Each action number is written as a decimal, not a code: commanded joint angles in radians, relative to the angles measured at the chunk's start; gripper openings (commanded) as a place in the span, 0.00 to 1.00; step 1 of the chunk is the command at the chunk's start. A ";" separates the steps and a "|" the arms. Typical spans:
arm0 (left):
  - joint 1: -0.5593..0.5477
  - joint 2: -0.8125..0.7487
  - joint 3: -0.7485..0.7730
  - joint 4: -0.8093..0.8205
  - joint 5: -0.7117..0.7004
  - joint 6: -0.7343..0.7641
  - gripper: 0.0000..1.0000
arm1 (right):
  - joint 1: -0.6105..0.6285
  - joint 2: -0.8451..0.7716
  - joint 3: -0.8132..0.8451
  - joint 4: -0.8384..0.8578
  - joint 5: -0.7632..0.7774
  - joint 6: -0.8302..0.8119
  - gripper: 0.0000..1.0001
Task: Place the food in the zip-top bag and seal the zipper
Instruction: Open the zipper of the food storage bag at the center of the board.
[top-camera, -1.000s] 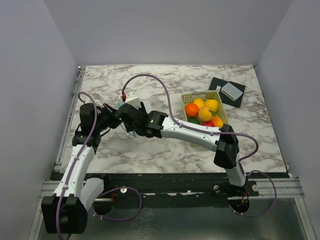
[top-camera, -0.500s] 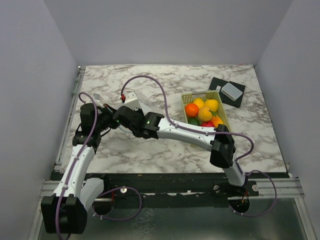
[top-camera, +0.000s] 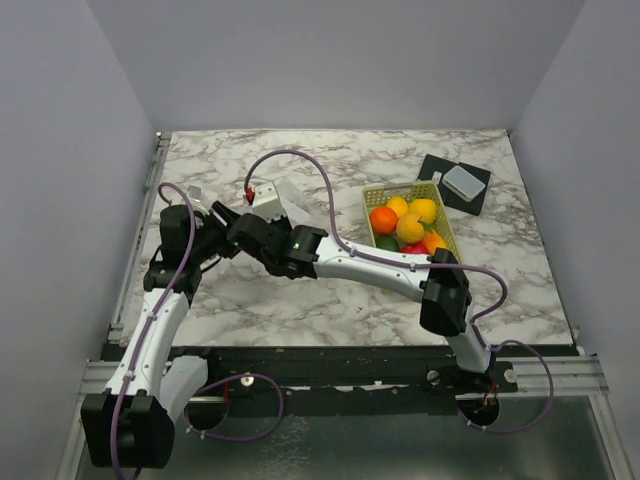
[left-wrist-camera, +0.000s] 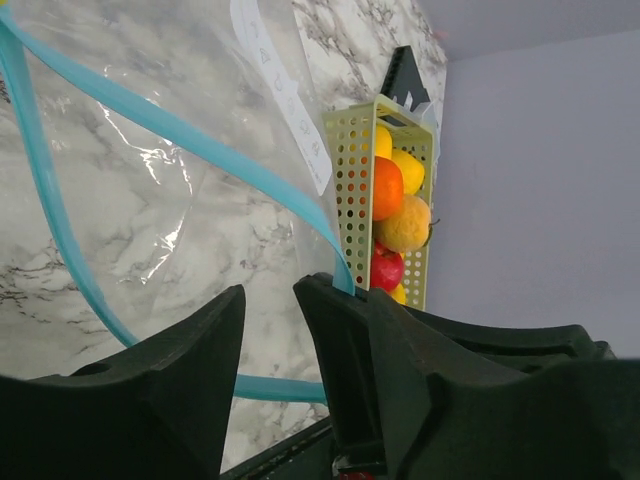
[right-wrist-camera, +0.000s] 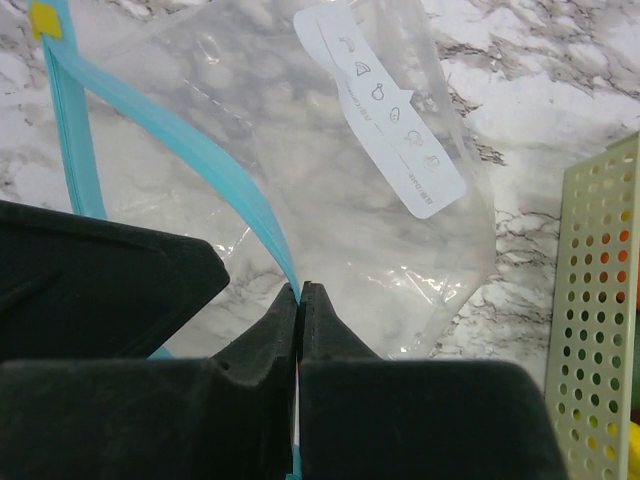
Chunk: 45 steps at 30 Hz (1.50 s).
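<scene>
The clear zip-top bag (top-camera: 296, 206) hangs at the table's left, its mouth pulled apart in the left wrist view (left-wrist-camera: 150, 150). Its light blue zipper (right-wrist-camera: 210, 160) runs straight into my right gripper (right-wrist-camera: 300, 288), which is shut on it. My left gripper (left-wrist-camera: 268, 295) sits right beside it with its jaws apart; one blue zipper strip (left-wrist-camera: 180, 130) passes behind its left finger and crosses the gap unclamped. From above, the left gripper (top-camera: 216, 228) and right gripper (top-camera: 236, 232) meet at the bag's near edge. The food (top-camera: 408, 225) lies piled in a basket, none in the bag.
The pale yellow-green perforated basket (top-camera: 371, 196) stands right of centre, also seen in both wrist views (left-wrist-camera: 350, 170) (right-wrist-camera: 590, 300). A black pad (top-camera: 440, 166) with a small grey box (top-camera: 463, 181) lies at the back right. A purple cable (top-camera: 300, 158) arcs over the right arm.
The right gripper shut on the bag's zipper strip. The left gripper, shut before, has opened.
</scene>
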 joint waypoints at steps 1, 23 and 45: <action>-0.002 -0.015 0.063 -0.053 0.030 0.073 0.57 | -0.002 -0.027 -0.032 -0.022 0.076 -0.003 0.01; -0.008 -0.016 0.077 -0.165 0.019 0.126 0.59 | -0.079 -0.123 -0.028 0.004 0.008 0.005 0.01; -0.010 0.072 0.057 -0.131 -0.010 0.116 0.58 | -0.079 -0.173 -0.064 0.056 -0.090 0.066 0.01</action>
